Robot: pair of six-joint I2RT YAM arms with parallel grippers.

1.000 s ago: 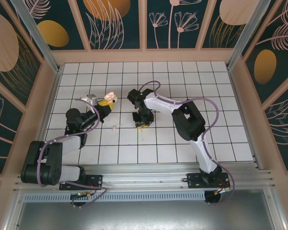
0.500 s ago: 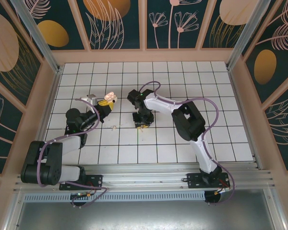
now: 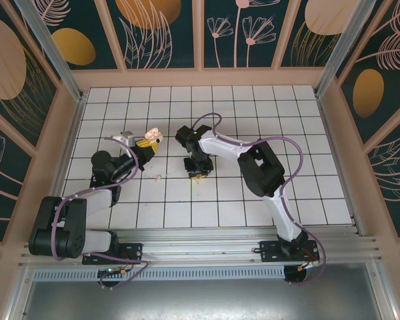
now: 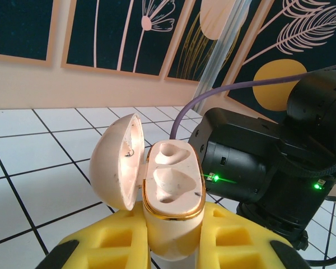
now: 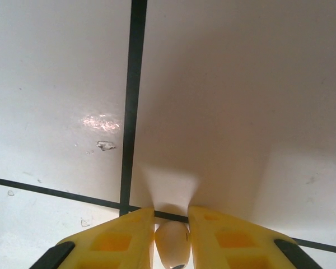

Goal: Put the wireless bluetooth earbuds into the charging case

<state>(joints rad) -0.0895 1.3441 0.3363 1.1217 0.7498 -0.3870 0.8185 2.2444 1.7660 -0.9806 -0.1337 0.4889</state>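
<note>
One earbud [image 5: 172,245], a rounded whitish-pink nub, sits at the bottom centre of the right wrist view, pinched between the 2 yellow fingers [image 5: 123,238] of the right gripper [image 5: 171,224]. The jaws are drawn in close on it, with only the bud's width left between them. The gripper points straight down at the tiled floor [image 5: 241,84], right over a dark grid line [image 5: 135,84]. In the overhead view this gripper [image 3: 198,175] hangs just left of the frame's centre.

The other earbud [image 3: 161,177], a tiny pale bit, lies on a tile to the left of it, apart from both grippers.

The charging case [image 4: 173,185] fills the lower centre of the left wrist view, standing upright with its lid [image 4: 115,162] swung open to the left and 2 moulded wells facing up inside a gold rim. The left gripper [image 4: 171,238] is clamped tight on the case's lower body, a yellow finger pressed against each side. Seen from overhead, case [image 3: 153,135] and left gripper [image 3: 145,143] sit left of centre, above the loose bud. Behind the case, to the right, looms the black right arm [image 4: 252,162]
</note>
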